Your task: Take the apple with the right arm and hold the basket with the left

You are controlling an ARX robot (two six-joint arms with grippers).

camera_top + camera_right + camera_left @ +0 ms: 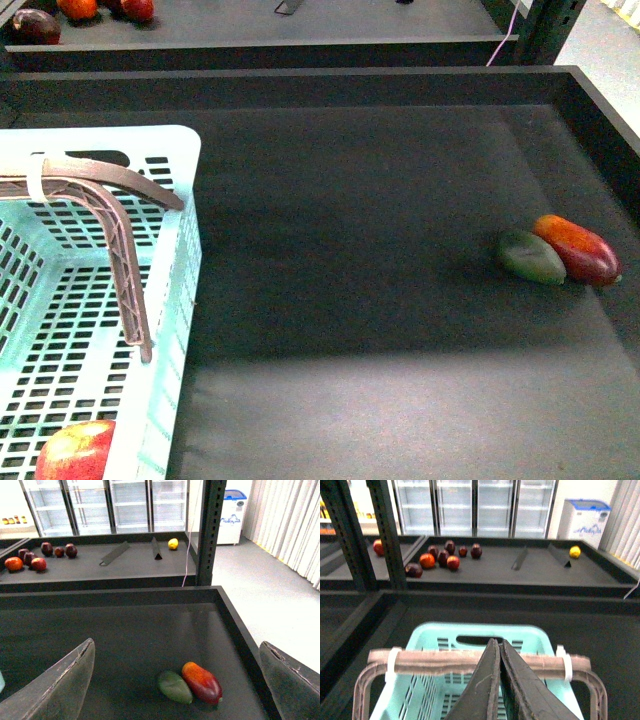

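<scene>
The mint-green basket (185, 250) stands at the left of the black tray, its brown handle (120, 230) swung across the top. The red apple (75, 450) lies inside the basket, in its near corner. In the left wrist view my left gripper (499, 645) is shut, jaws pressed together with nothing between them, just over the handle (435, 661) and the basket's end wall (430, 635). My right gripper (176, 644) is open, fingers (65, 680) wide apart over the tray's right part. Neither gripper shows in the front view.
An oblong red-orange mango (578, 248) and a dark green oval fruit (532, 257) lie touching near the tray's right wall (605, 110). Behind the tray a second shelf carries several dark and red fruits (440, 557) and a yellow one (575, 552). A metal post (210, 530) stands at the back right.
</scene>
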